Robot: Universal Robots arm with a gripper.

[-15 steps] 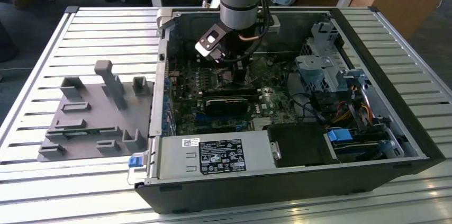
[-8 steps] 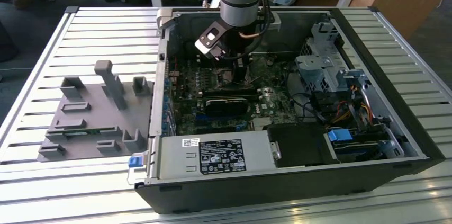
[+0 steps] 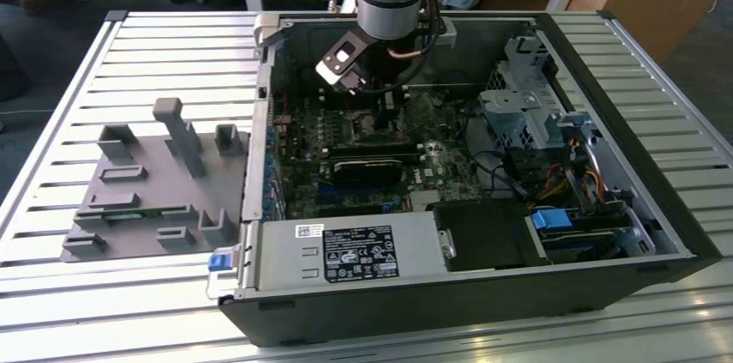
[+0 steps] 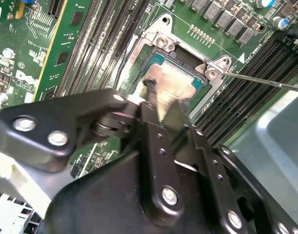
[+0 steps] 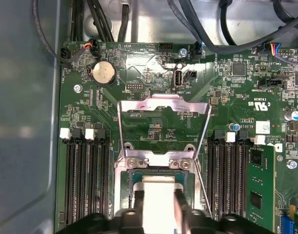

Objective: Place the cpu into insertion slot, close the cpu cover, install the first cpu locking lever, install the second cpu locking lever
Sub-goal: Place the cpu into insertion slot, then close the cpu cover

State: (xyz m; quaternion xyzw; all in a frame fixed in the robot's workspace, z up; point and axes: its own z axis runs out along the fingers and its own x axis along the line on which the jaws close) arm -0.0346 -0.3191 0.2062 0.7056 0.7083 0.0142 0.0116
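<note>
While the gripper (image 5: pixel 159 204) reaches down into the open computer case (image 3: pixel 458 307), its jaws are empty and still closing just above the cpu (image 5: pixel 158 187). The cpu sits square in the insertion slot (image 4: pixel 184 57); I cannot tell whether it is fully seated. Doing this well likely means keeping the chip level and lined up with the socket frame, with no sideways push, since a tilt could harm the contacts.

From the exterior view's left, a grey fixture tray (image 3: pixel 137 200) lies well apart on the slatted table (image 3: pixel 81 303). Next comes the case, with a metal drive cage (image 3: pixel 521 114) at its right.

Room around the socket looks tight. The cpu cover (image 5: pixel 163 103) stands open just beside it, memory slots (image 5: pixel 85 185) flank it, and a thin locking lever (image 4: pixel 266 83) lies near.
</note>
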